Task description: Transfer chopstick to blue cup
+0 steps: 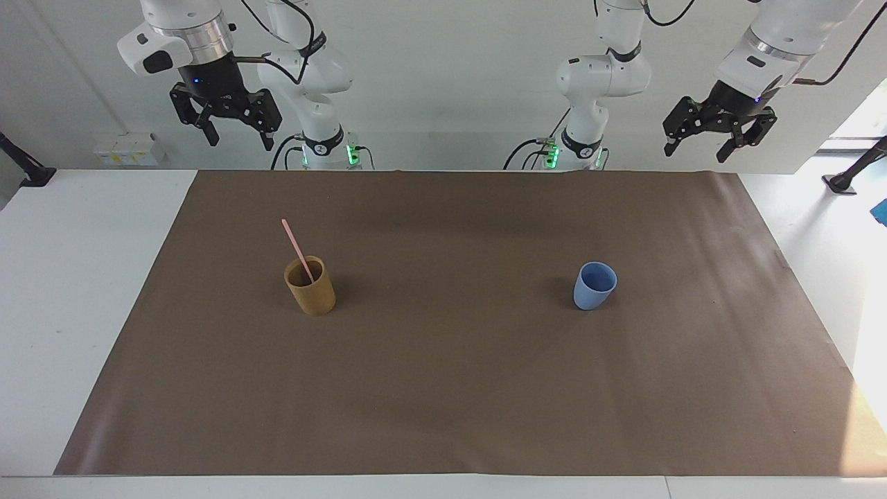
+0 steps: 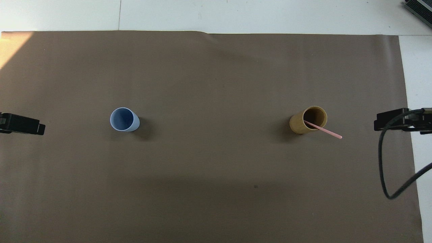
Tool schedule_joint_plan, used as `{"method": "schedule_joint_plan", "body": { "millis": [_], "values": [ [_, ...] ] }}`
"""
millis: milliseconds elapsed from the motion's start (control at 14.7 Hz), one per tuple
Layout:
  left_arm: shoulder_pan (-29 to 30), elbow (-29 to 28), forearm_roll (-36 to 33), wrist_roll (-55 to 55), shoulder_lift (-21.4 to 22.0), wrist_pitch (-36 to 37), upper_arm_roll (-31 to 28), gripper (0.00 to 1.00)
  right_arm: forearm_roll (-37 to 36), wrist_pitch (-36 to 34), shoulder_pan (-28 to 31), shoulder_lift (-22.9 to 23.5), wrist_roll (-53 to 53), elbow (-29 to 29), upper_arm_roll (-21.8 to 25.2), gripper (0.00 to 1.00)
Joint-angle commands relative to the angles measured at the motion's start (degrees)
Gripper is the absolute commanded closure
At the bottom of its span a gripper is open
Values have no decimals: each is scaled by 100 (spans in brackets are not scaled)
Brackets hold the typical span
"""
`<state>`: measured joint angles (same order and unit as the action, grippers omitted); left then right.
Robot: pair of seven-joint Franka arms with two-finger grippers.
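The pale pink chopstick [image 1: 297,247] [image 2: 323,129] stands slanted in a tan-brown cup [image 1: 310,285] [image 2: 307,120] toward the right arm's end of the mat, its top leaning toward the robots. The light-blue cup [image 1: 594,285] [image 2: 124,119] stands upright with nothing in it toward the left arm's end. My right gripper [image 1: 235,137] hangs open, high above the mat at the right arm's end. My left gripper [image 1: 695,148] hangs open, high above the mat at the left arm's end. Both arms wait, and neither gripper holds anything.
A brown mat [image 1: 457,388] [image 2: 216,175] covers most of the white table [image 1: 76,277]. A black cable [image 2: 388,168] loops off the right arm over the mat's edge. A dark object [image 2: 418,8] sits at the table's corner farthest from the robots.
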<state>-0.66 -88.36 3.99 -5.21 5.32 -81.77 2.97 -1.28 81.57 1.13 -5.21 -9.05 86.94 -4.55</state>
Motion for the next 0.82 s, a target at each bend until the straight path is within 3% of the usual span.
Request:
{"method": "schedule_joint_plan", "body": {
  "millis": [0, 749],
  "values": [
    [110, -120, 49, -50, 136, 56, 54, 0, 128, 140, 98, -191, 184, 254, -11, 0],
    [101, -173, 58, -86, 171, 91, 54, 0, 119, 166, 80, -226, 298, 289, 51, 0]
  ]
}}
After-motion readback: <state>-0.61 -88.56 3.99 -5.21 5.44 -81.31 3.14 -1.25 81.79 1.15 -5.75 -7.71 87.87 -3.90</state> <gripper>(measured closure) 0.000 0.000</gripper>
